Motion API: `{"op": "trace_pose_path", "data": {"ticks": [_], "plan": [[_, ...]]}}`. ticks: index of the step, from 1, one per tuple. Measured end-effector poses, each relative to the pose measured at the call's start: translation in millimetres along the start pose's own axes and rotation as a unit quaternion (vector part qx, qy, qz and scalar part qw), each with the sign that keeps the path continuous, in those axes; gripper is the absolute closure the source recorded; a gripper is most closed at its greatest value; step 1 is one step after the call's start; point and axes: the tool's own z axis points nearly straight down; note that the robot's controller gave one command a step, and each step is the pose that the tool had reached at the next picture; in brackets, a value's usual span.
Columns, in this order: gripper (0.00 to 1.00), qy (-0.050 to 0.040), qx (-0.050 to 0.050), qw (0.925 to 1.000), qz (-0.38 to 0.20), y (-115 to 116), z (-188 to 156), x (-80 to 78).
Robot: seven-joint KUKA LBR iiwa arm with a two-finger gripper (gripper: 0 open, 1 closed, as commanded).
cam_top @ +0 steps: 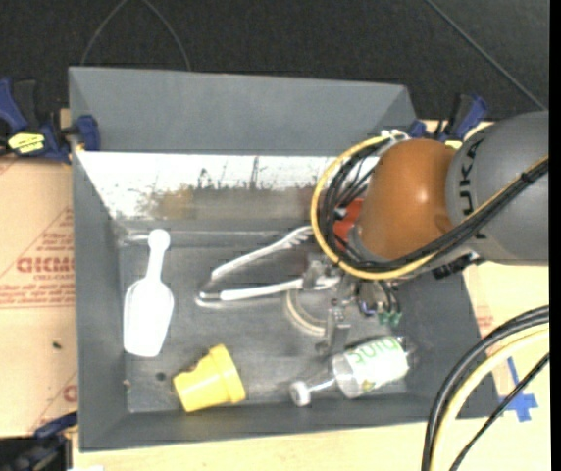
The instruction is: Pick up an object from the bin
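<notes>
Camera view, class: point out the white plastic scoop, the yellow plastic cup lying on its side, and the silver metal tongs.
White plastic scoop [147, 317], camera view, on its wide bowl.
Yellow plastic cup [209, 379], camera view, on its side wall.
Silver metal tongs [251, 289], camera view, on the lower arm.

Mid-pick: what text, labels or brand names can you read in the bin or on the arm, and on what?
"UKA": on the grey arm; the start of the word is hidden.
Green print on the label of the small bottle, at the bin's lower right: too blurred to read.
</notes>
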Motion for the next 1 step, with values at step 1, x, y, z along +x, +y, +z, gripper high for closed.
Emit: {"op": "trace_pose_path", "data": {"ticks": [1], "plan": [[0.0,-0.0039,0.0,1.0,0.0,-0.2,-4.7,-1.6]]}}
